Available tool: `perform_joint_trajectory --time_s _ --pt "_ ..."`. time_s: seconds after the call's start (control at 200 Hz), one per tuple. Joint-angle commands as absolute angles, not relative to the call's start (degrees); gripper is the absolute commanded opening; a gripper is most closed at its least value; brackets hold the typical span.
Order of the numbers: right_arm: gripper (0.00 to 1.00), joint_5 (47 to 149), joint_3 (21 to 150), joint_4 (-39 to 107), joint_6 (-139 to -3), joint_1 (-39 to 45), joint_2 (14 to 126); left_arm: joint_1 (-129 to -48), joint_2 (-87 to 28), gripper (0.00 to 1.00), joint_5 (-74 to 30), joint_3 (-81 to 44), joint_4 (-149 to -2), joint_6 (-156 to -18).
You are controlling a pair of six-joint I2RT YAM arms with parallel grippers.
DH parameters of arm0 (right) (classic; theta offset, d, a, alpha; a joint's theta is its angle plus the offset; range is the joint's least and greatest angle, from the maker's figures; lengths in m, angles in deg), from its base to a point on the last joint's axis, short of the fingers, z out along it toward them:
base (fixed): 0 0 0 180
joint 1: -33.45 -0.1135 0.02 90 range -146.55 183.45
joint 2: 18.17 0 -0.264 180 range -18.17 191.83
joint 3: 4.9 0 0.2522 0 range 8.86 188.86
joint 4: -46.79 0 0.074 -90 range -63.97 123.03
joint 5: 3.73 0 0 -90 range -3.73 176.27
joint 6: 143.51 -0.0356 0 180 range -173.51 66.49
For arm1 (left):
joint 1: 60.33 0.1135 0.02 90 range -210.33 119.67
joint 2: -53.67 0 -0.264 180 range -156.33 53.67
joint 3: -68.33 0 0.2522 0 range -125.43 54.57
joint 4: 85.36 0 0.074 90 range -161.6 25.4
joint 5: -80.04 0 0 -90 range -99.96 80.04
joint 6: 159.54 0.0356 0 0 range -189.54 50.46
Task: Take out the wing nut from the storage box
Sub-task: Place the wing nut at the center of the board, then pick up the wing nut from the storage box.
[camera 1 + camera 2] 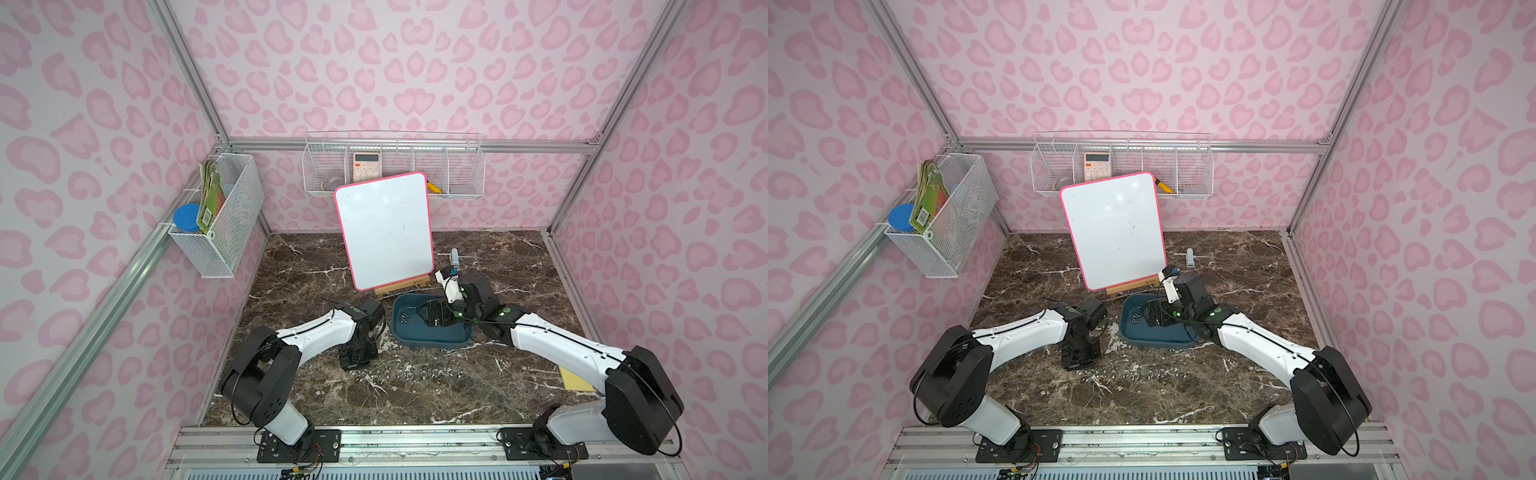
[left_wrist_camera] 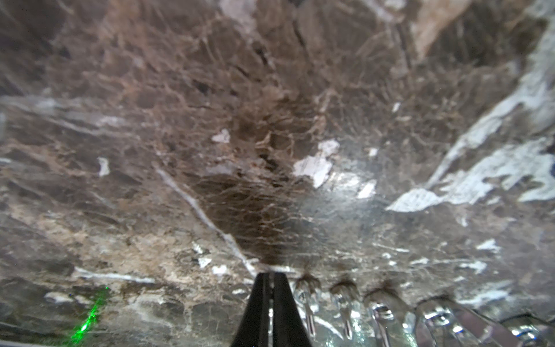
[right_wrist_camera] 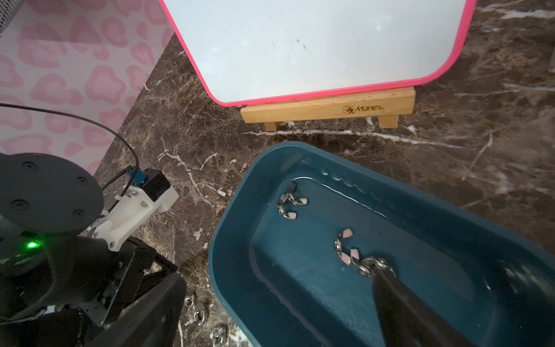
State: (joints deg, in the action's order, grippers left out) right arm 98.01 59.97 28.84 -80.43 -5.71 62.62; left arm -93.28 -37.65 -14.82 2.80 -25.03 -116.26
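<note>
The storage box (image 1: pixel 432 338) (image 1: pixel 1154 338) (image 3: pixel 234 240) is a shallow teal tub at the table's middle. Several silver wing nuts lie on its floor: a pair (image 3: pixel 289 201) and a cluster (image 3: pixel 345 246), small glints in a top view (image 1: pixel 404 319). My right gripper (image 1: pixel 424 318) (image 1: pixel 1152 318) (image 3: pixel 277 273) hangs above the box, open wide. Neither fingertip (image 3: pixel 381 276) touches a wing nut (image 3: pixel 369 266). My left gripper (image 1: pixel 351 365) (image 1: pixel 1071 365) (image 2: pixel 271 276) is shut, tips down on the marble, left of the box.
A row of several wing nuts (image 1: pixel 415 374) (image 2: pixel 381 312) (image 3: pixel 199 312) lies on the marble in front of the box, beside the left fingers. A pink-framed whiteboard (image 1: pixel 384 230) on a wooden easel (image 3: pixel 327 108) stands just behind the box. A yellow pad (image 1: pixel 575 380) lies far right.
</note>
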Motion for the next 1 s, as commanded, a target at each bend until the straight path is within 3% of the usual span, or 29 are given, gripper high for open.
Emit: perform_joint_trajectory --time_s 0.0,0.065,0.17,0.355,0.4,0.45,0.495,0.54,0.805,0.995 --pt "0.99 96.76 60.79 28.45 -79.88 -5.75 63.02 -93.21 -37.41 0.19 -14.62 2.32 -23.93 -116.52" --pt "0.99 96.56 61.33 27.40 -79.69 -5.59 63.42 -93.27 -36.87 0.29 -14.14 1.58 -23.10 -116.32" --pt "0.99 95.92 62.27 25.62 -79.42 -5.32 64.47 -93.15 -35.96 0.30 -13.33 -0.11 -21.58 -115.90" --pt "0.99 91.89 62.56 22.68 -79.96 -4.69 65.45 -93.14 -32.88 0.46 -13.10 -4.86 -20.79 -114.57" --pt "0.99 91.60 62.61 21.95 -79.58 -4.38 65.79 -93.18 -32.10 0.56 -13.33 -6.40 -20.87 -114.04" --pt "0.99 91.45 62.66 21.15 -78.83 -3.96 66.28 -93.19 -31.31 0.74 -13.70 -8.04 -21.04 -113.44" --pt "0.90 91.62 62.58 20.78 -77.53 -3.61 66.88 -93.13 -30.74 0.89 -13.99 -9.34 -21.23 -113.02" --pt "0.84 91.10 62.61 19.98 -76.45 -3.40 67.52 -93.11 -30.29 0.98 -14.32 -10.54 -21.46 -112.62" --pt "0.41 87.06 63.94 15.96 -71.46 -2.63 72.96 -92.93 -29.21 0.99 -15.71 -14.81 -22.51 -112.27" --pt "0.38 85.32 65.39 14.75 -69.63 -2.67 76.65 -92.63 -29.29 0.98 -15.58 -14.99 -22.91 -112.42"
